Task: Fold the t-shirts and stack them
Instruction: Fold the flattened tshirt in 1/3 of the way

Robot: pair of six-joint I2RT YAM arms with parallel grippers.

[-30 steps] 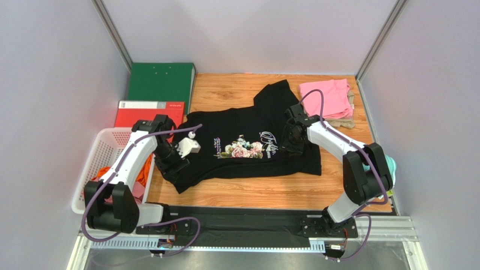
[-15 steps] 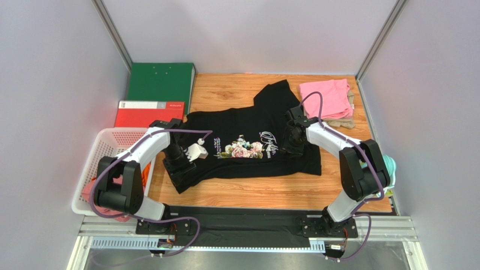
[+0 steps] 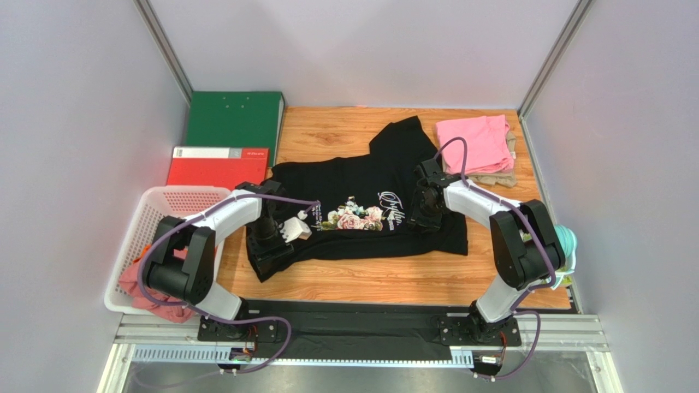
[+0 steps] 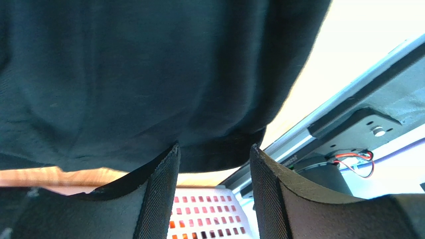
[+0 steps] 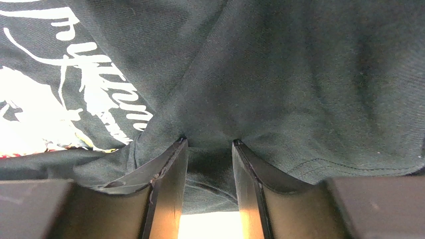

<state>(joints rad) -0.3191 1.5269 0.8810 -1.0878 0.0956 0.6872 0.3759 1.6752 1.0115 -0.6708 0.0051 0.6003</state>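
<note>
Both claws were at the black tee, spread just R of the white basket.
Your L gripper straddled the hem nearest the basket, jaws apart w/ a gap. Your R gripper, on the side away from the basket, was part open around a fold. Pink tee lay farthest from the basket.

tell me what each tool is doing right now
left tool: open, with the black shirt hem in the gap, not pinched.
right tool: part open around a bunched fold of the black shirt.

Left pincer parted, right pincer part open, both arms low.
</note>
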